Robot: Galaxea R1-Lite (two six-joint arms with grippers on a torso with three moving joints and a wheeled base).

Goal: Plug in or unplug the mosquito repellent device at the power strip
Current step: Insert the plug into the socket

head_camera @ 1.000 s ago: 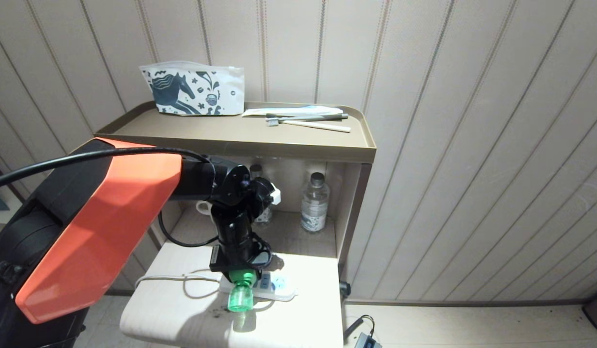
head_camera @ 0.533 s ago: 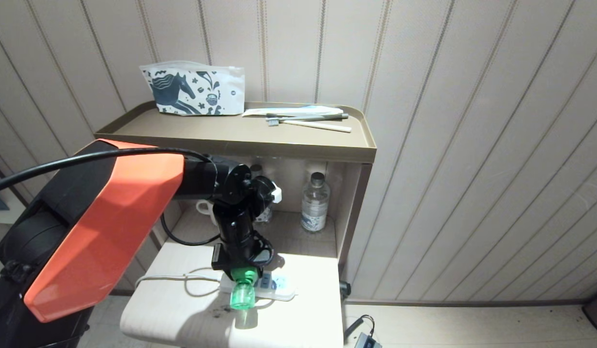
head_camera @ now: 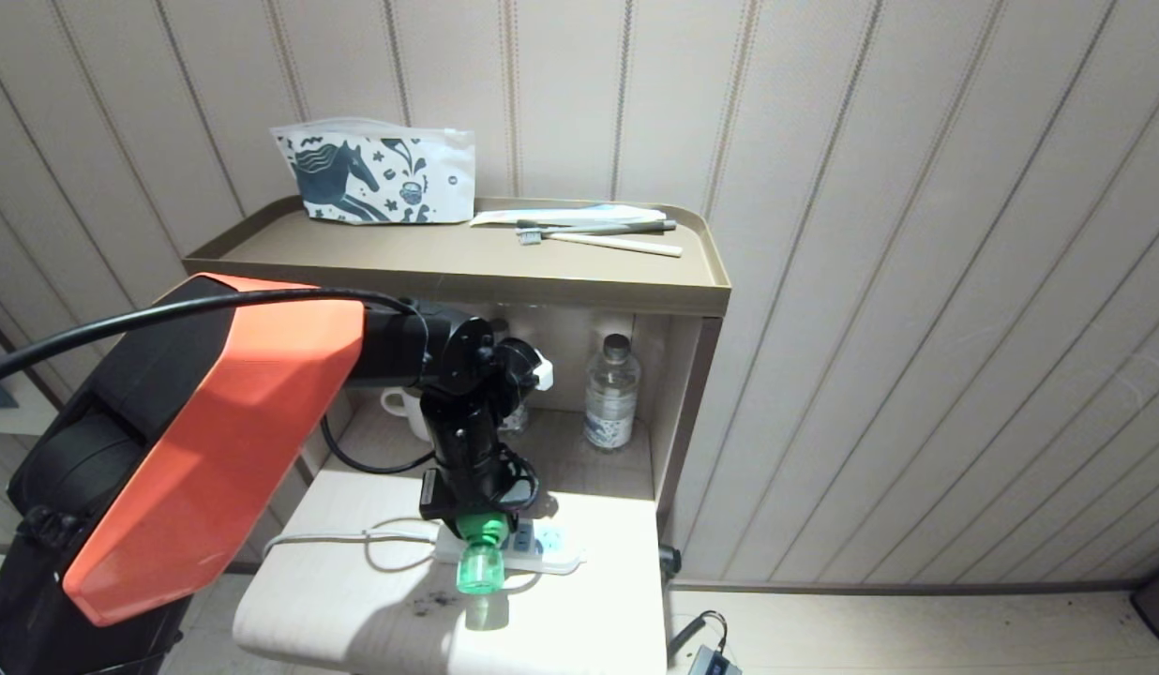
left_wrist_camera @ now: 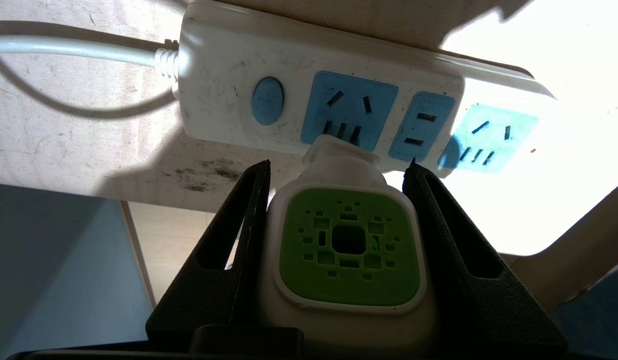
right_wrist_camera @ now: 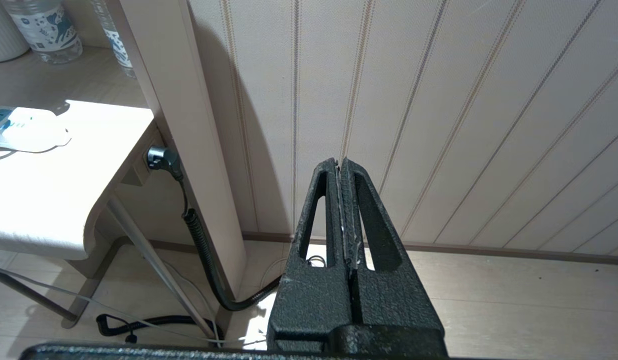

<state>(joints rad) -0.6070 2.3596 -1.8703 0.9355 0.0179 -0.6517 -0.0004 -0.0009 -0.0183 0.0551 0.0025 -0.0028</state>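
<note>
My left gripper (head_camera: pixel 474 531) points down over the small pale table (head_camera: pixel 354 609) and is shut on the mosquito repellent device (head_camera: pixel 479 566). Its green bottle sticks out toward the table's near edge. In the left wrist view the black fingers (left_wrist_camera: pixel 239 225) clamp the white cap with its green centre, the mosquito repellent device (left_wrist_camera: pixel 346 245). The cap's plug end meets the first blue socket of the power strip (left_wrist_camera: pixel 289 85), beside the round blue button (left_wrist_camera: pixel 267 100); the prongs are hidden. The power strip (head_camera: pixel 551 551) lies flat, cord running left. My right gripper (right_wrist_camera: pixel 340 161) is shut and empty, low beside the wall.
Behind the table is a shelf unit with a water bottle (head_camera: pixel 609 394) and a white mug (head_camera: pixel 398 405) in its niche. Its brown top tray (head_camera: pixel 429 262) holds a printed pouch (head_camera: pixel 373 178) and toothbrushes (head_camera: pixel 598 234). A black coiled cable (right_wrist_camera: pixel 204 250) hangs by the unit's side.
My left gripper and the device have crept slightly to the right. The power strip and its cord loop have shifted a little the same way.
</note>
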